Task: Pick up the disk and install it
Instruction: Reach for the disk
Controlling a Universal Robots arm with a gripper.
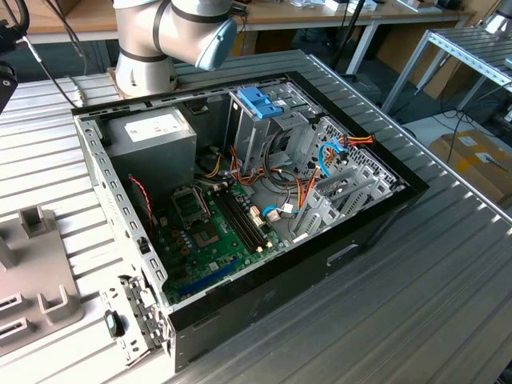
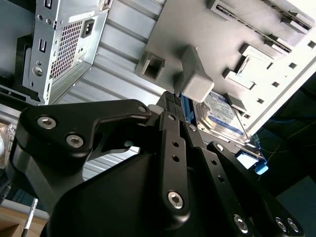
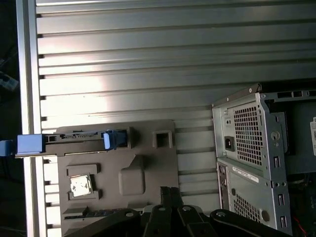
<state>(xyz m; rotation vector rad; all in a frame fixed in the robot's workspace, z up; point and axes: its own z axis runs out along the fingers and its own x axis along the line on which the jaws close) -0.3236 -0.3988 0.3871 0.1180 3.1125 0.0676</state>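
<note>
The disk (image 2: 224, 114) is a silver-grey drive with a white and blue label. It stands on edge in a slot of the grey fixture plate (image 2: 197, 29), with blue plastic rails on its sides. In the first wrist view the disk (image 3: 74, 137) is seen edge-on on the same plate (image 3: 148, 168). My gripper (image 3: 168, 191) hangs over the near edge of the plate, apart from the disk. Its black fingers are close together with nothing between them. In the second wrist view the gripper (image 2: 170, 97) points at the plate beside the disk.
The open computer case (image 1: 384, 216) lies on the ribbed metal table (image 1: 448, 304). Inside it are a metal cage with a blue plastic top (image 1: 260, 102), a grey power-supply box (image 1: 152, 132) and loose cables. The case's rear (image 3: 247, 143) is beside the plate.
</note>
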